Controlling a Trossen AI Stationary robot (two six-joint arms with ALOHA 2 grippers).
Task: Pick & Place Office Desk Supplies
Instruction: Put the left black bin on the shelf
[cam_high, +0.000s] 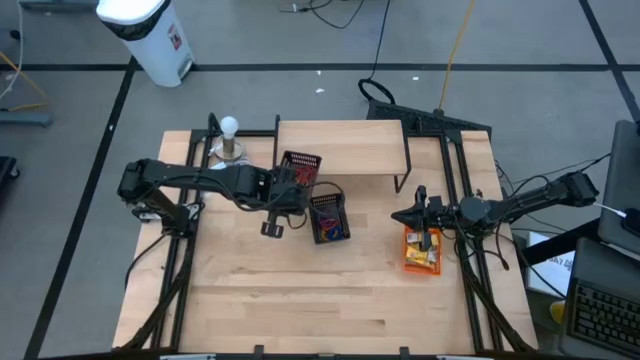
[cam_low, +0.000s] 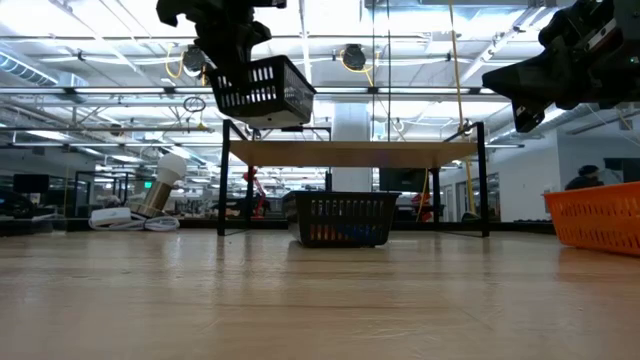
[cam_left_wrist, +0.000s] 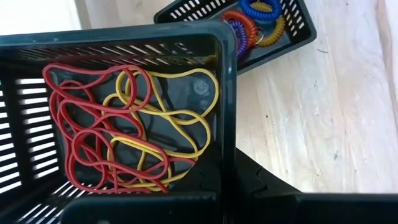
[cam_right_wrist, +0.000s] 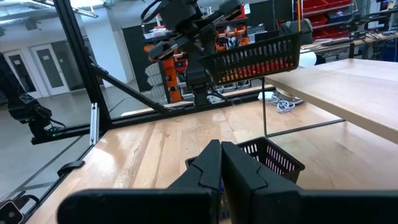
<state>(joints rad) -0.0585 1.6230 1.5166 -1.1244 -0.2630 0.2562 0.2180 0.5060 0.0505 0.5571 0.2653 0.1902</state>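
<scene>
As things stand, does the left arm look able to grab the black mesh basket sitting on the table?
Probably not: the left gripper is shut on the lifted black mesh basket of rubber bands.

Illumination: bright, even overhead ceiling lights (cam_low: 330, 15). Soft shadows on the desk (cam_high: 300, 290). Wrist views slightly blurred near the lens.

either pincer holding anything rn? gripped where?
Left pincer holds a black mesh basket of red and yellow rubber bands in the air, apparently gripped at its rim. Right pincer is shut on nothing.
</scene>
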